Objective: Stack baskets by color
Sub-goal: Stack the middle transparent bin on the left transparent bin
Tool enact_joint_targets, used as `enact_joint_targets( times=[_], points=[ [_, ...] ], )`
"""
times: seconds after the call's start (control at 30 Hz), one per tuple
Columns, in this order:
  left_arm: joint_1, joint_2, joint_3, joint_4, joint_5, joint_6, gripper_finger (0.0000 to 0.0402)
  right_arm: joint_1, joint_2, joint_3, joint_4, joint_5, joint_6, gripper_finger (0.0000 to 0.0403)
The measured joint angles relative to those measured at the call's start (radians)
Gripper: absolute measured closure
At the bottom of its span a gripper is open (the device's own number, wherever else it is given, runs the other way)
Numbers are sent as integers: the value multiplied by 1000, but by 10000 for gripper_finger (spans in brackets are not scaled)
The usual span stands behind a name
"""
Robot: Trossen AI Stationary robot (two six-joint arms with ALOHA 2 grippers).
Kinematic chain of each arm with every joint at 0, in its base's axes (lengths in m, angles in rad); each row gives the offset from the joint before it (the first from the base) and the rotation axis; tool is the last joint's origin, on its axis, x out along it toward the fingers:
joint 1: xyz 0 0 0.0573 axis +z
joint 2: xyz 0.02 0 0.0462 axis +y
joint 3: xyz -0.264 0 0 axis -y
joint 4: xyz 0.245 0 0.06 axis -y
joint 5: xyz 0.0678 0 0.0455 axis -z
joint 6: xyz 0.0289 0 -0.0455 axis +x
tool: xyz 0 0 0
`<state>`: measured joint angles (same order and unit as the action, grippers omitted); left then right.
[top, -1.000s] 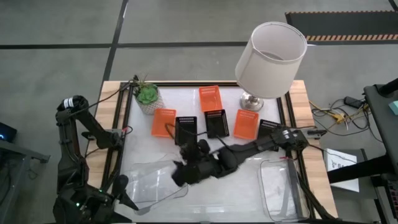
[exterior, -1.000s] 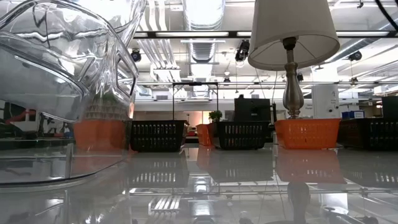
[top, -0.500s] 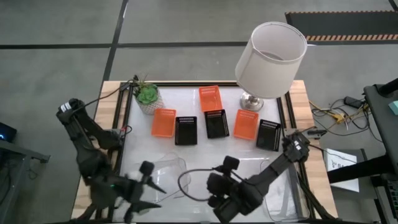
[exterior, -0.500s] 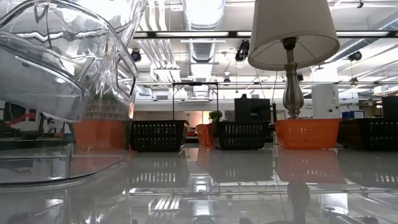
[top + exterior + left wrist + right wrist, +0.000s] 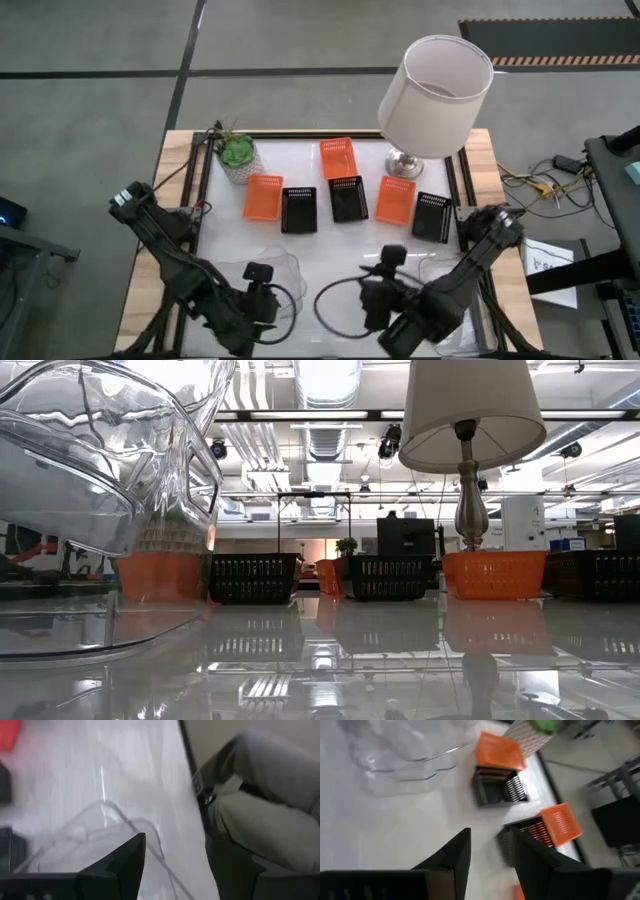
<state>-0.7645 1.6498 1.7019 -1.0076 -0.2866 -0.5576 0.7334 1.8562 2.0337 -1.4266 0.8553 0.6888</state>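
With both grippers empty, left gripper point(image 5: 262, 300) spread, right gripper point(image 5: 390, 285) narrowing, nearest the lamp point(image 5: 432, 85), it should align squarely over the black basket at the row's right end.

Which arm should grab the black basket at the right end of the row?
Right, probably. The right gripper hangs empty at the near edge, on the same side as that black basket. The left gripper sits over the clear tray, farther away.

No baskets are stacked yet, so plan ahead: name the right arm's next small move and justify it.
Probably advance the right gripper to the black basket at the row's right end. It holds nothing, nothing is stacked yet, and that one lies nearest its arm.
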Motion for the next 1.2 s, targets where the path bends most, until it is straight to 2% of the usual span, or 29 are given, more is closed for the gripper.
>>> enact_joint_targets(
  times=[0.1,0.33,0.53,0.63,0.83,1.03,1.2],
  points=[
    [21,43,67,-96,46,-95,211,0,-89,-133,73,41,-35,289],
    [78,143,204,-280,146,-324,211,0,-323,-503,400,73,-166,301],
    [87,214,250,-368,290,-459,211,0,-492,-788,688,70,-276,302],
    [89,222,249,-385,305,-489,211,0,-563,-893,833,67,-353,303],
    [91,234,226,-388,305,-492,211,0,-668,-1052,1060,62,-465,303],
    [91,249,203,-388,311,-493,214,0,-710,-1132,1149,61,-491,303],
    [90,257,203,-384,315,-497,268,0,-709,-1139,1161,61,-492,303]
  ],
)
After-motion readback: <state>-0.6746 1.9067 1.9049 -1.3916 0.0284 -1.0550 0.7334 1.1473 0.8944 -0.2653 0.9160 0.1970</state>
